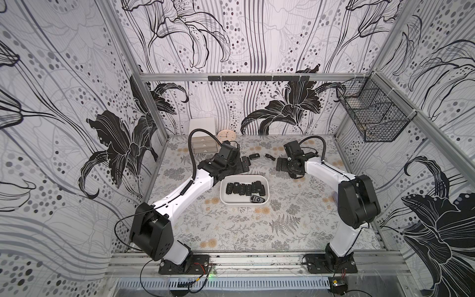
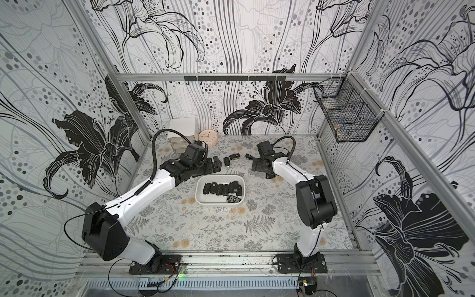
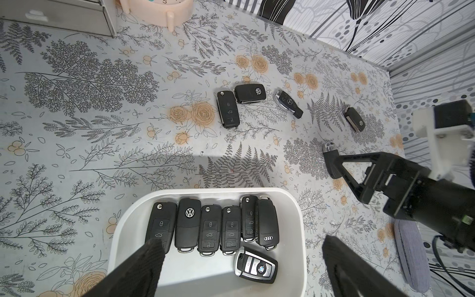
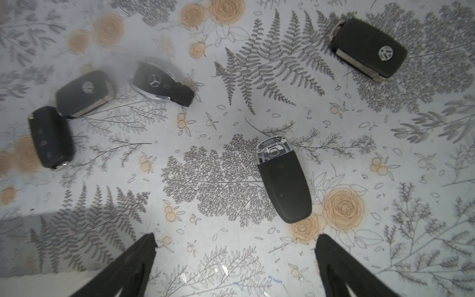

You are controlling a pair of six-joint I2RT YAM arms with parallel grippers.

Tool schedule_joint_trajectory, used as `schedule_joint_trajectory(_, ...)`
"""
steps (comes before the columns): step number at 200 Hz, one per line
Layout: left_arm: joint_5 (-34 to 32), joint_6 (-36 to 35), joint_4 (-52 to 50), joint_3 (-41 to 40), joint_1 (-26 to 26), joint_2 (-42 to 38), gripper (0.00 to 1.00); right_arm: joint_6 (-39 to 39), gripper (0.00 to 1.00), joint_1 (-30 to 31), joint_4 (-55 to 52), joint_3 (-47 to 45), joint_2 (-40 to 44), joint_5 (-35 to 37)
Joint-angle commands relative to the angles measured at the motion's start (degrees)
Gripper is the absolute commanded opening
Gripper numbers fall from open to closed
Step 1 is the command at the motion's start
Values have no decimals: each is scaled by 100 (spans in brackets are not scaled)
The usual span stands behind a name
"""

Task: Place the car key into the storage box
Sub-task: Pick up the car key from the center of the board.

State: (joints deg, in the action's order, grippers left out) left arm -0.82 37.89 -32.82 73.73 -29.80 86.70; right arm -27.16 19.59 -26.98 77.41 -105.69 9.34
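The car key [image 4: 282, 180] lies flat just beyond the wide-spread right tool [image 4: 236, 240].

I see the white storage box [image 3: 205, 272] mid-tabletop, shallow, with rounded corners. Six black flip keys [image 3: 210, 227] lie flat in a row along its 12 o'clock wall, the two at the 3 o'clock end overlapping. A silver-trimmed BMW key [image 3: 255, 267] lies at its 5 o'clock corner. Loose car keys [image 3: 228, 109] lie beyond at 12 to 1 o'clock.
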Motion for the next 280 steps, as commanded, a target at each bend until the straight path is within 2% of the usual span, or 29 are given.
schedule_joint_trajectory(1,64,-129,241,25,55,-93,99,197,100,-220,-172,245,-306,-98)
schedule_joint_trajectory(38,124,-153,217,113,141,11,99,370,96,-453,-378,571,-803,-213)
schedule_joint_trajectory(43,153,-144,206,130,149,45,99,387,92,-469,-378,582,-835,-251)
schedule_joint_trajectory(83,285,-112,254,176,176,186,99,577,92,-483,-390,645,-1095,-336)
schedule_joint_trajectory(141,346,-94,239,212,183,255,99,782,80,-483,-433,656,-1296,-397)
schedule_joint_trajectory(219,407,-47,197,100,179,156,99,968,51,-483,-441,677,-1483,-310)
schedule_joint_trajectory(280,421,57,230,-76,182,-12,99,931,30,-442,-287,396,-931,-390)
